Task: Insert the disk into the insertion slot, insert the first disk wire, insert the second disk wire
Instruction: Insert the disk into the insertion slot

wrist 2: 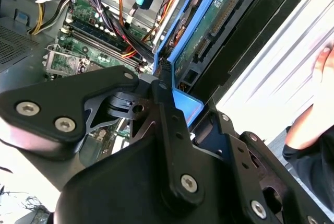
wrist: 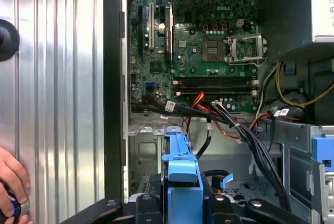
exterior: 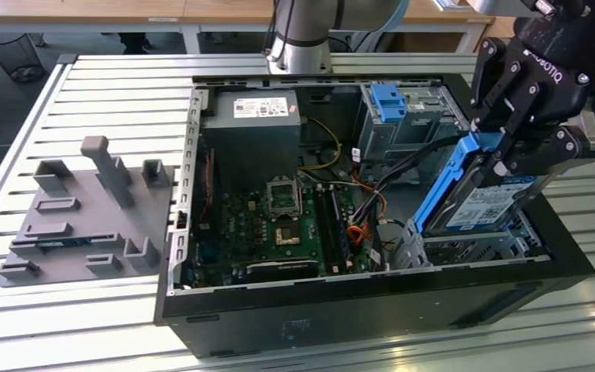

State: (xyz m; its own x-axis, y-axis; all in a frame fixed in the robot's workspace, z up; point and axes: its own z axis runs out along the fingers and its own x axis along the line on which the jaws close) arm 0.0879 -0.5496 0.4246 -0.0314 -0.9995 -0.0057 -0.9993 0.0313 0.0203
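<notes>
Closest, the gripper [exterior: 517, 167] clamped the silver, white-labelled, blue-framed disk [exterior: 483, 205], tilted over the insertion slot [exterior: 473, 246] at a corner of the case [exterior: 380, 304]; the first wrist view showed a hand [wrist: 11, 179].

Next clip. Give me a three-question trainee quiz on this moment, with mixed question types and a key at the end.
1. True or false: the silver hard drive in its bright blue plastic caddy lies flat inside the low grey perforated sheet-metal drive cage.
2. What do the black gripper jaws clamp? A) an orange wire B) the drive's blue caddy C) the grey power supply
3. In the exterior view, on which side of the open black computer case is the drive?

Key: 1 false, it is held tilted; 2 B; 3 the exterior view's right.
</notes>
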